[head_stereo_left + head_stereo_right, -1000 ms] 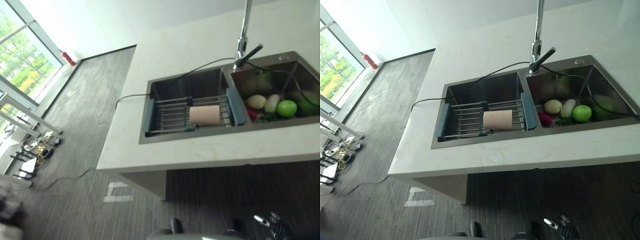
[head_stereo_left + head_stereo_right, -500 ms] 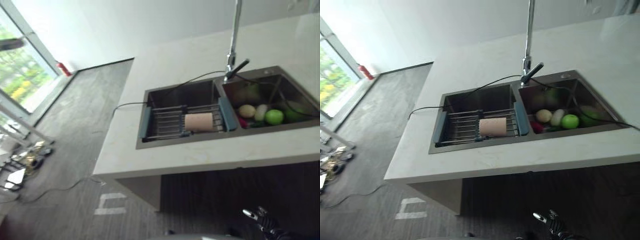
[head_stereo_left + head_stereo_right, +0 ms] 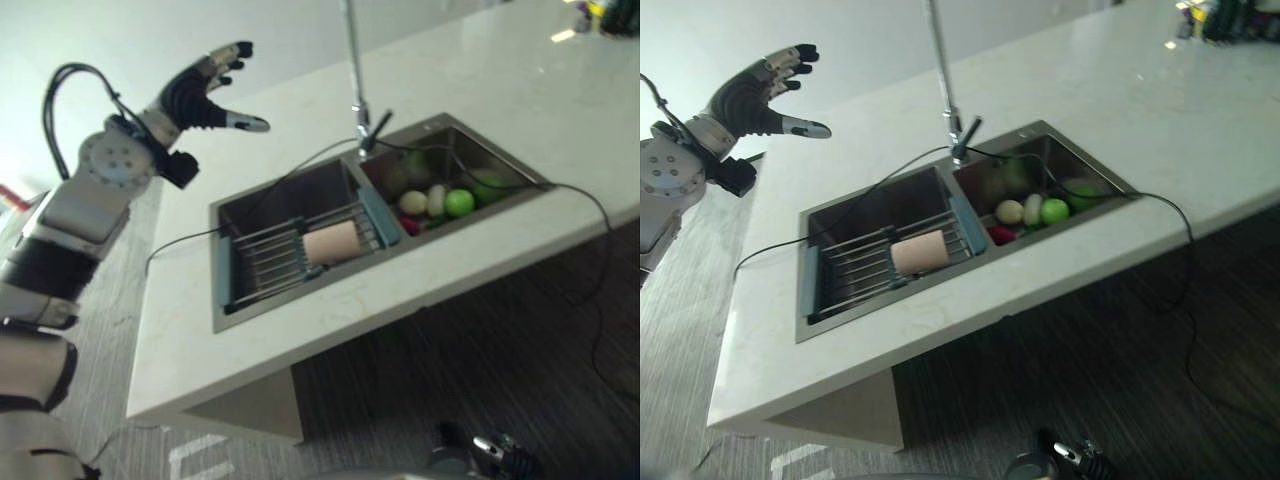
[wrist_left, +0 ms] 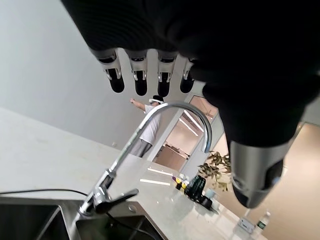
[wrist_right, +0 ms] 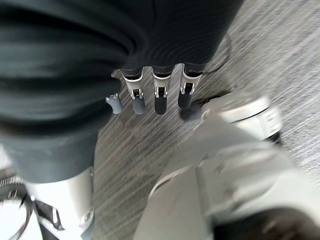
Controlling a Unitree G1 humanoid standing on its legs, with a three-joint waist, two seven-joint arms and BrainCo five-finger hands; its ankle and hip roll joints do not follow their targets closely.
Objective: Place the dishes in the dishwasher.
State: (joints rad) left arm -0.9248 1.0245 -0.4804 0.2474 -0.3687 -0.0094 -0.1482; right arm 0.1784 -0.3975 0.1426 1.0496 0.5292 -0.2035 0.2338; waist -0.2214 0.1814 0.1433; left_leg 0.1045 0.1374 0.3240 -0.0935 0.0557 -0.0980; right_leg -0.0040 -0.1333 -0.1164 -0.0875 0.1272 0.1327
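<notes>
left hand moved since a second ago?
Yes. The left hand has risen into the eye views, open and empty, and now hovers over the counter left of the faucet.

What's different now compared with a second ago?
The left robot hand has come up into the head views, raised above the counter beside the sink, fingers spread and holding nothing. The camera also swung, so the whole scene shifted. The cup on the rack and the produce in the other basin stayed put. The right robot hand hangs low, open.

The left hand (image 3: 200, 85) is raised high with fingers spread open; the right hand (image 5: 150, 75) hangs low, fingers straight.
</notes>
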